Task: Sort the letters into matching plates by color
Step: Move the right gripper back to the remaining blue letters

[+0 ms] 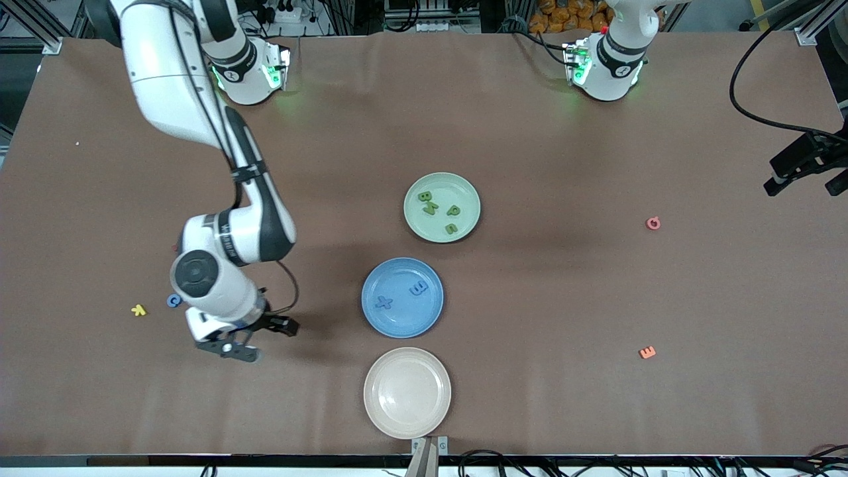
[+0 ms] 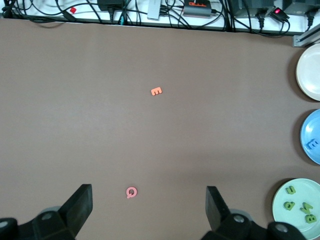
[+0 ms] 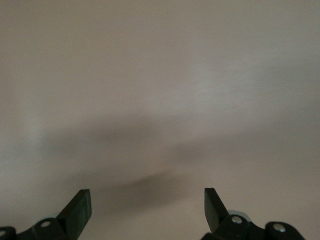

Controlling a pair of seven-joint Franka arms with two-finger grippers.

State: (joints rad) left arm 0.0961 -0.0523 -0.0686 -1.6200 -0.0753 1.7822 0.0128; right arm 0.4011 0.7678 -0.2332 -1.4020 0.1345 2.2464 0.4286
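Note:
The mint green plate (image 1: 464, 192) holds several green letters (image 1: 431, 208). Nearer the front camera, the blue plate (image 1: 397, 321) holds two blue letters (image 1: 383, 303). A blue letter C (image 1: 173, 301) lies on the table toward the right arm's end, just beside the right arm's wrist. My right gripper (image 1: 262, 341) hangs open and low over bare table beside that C; its wrist view shows the right gripper (image 3: 147, 205) with nothing between the fingers. My left gripper (image 2: 148, 207) is open and high above the table, at the right edge of the front view. Its view shows the green plate (image 2: 282, 220) and the blue plate (image 2: 311, 131).
A beige plate (image 1: 407, 392) sits nearest the front camera. A yellow letter (image 1: 138, 309) lies beside the blue C. A pink Q (image 1: 653, 223) and an orange E (image 1: 647, 352) lie toward the left arm's end. My black left gripper juts in there.

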